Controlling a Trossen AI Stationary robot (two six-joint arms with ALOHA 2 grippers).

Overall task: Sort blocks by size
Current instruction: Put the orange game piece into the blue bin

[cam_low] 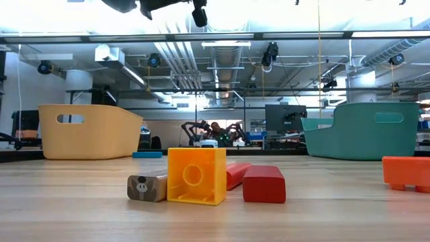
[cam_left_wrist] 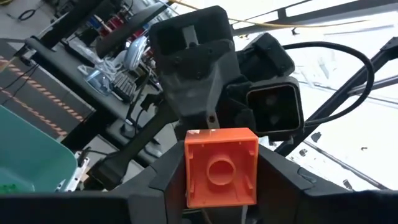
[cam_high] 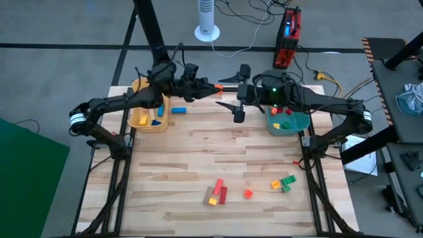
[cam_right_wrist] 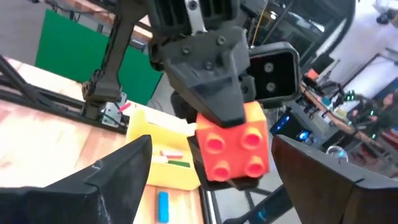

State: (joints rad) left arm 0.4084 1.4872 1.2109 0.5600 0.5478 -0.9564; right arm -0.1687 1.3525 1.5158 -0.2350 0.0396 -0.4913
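Orange block (cam_left_wrist: 221, 168) in left gripper (cam_high: 213, 88) (held aloft)

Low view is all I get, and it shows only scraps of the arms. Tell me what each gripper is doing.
Observer: The left gripper is shut on an orange block, raised between the two bins.
Operator: Now the right one.
Observer: The right gripper is open and faces the left one, with that block ahead between its spread fingers.
Operator: Give me the teal bin's contents.
Observer: The teal bin holds small red and green blocks.
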